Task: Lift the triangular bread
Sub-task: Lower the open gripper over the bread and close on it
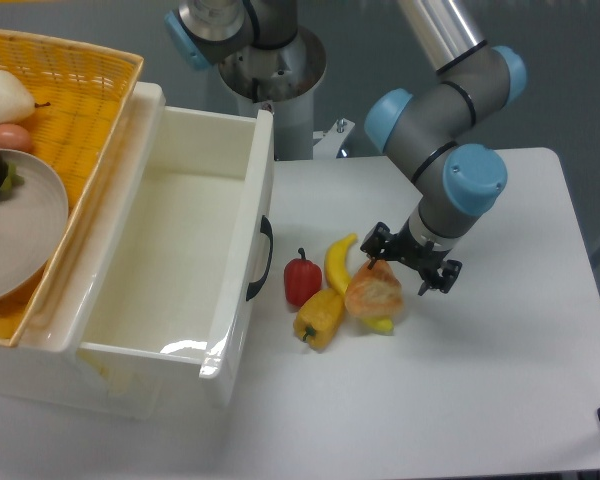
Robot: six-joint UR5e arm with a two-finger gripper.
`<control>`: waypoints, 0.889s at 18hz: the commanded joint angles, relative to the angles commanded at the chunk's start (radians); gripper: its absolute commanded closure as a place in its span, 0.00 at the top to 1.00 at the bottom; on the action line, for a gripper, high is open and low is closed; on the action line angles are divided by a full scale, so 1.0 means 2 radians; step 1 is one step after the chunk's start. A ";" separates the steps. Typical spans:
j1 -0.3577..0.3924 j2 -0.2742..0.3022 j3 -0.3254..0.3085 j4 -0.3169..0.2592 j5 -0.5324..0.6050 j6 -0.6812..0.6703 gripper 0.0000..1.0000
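Note:
The triangular bread (pixel 373 292), an orange-tan wedge with pale flaky patches, sits on the white table (pixel 500 380) and overlaps the lower part of a yellow banana (pixel 338 259). My gripper (pixel 408 262) is directly behind and above the bread, with its black body touching the bread's top edge. The fingertips are visible, the jaws are open and the bread is not lifted.
A red pepper (pixel 301 281) and a yellow-orange bell pepper (pixel 319 318) lie just left of the bread. An open white drawer box (pixel 242 250) stands to the left. Beyond it is a yellow basket (pixel 90 80) holding a plate and food.

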 joint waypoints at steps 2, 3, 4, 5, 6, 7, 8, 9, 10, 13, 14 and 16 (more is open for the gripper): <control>-0.005 -0.003 -0.002 0.001 0.002 0.002 0.97; -0.007 -0.004 -0.002 0.001 0.002 0.002 0.92; -0.006 -0.005 -0.002 0.001 0.002 0.002 0.85; -0.005 -0.005 -0.002 0.001 0.002 0.002 0.79; -0.006 -0.005 -0.002 0.002 0.002 0.002 0.73; -0.006 -0.006 -0.002 0.002 0.002 0.002 0.68; -0.006 -0.006 -0.001 0.002 0.002 0.003 0.57; -0.005 -0.006 -0.001 0.002 0.002 0.004 0.40; -0.005 -0.005 -0.001 0.002 0.002 0.008 0.28; -0.002 -0.004 0.000 0.001 0.004 0.031 0.00; -0.002 -0.003 0.001 0.001 0.005 0.031 0.00; -0.001 -0.003 0.001 0.000 0.005 0.032 0.00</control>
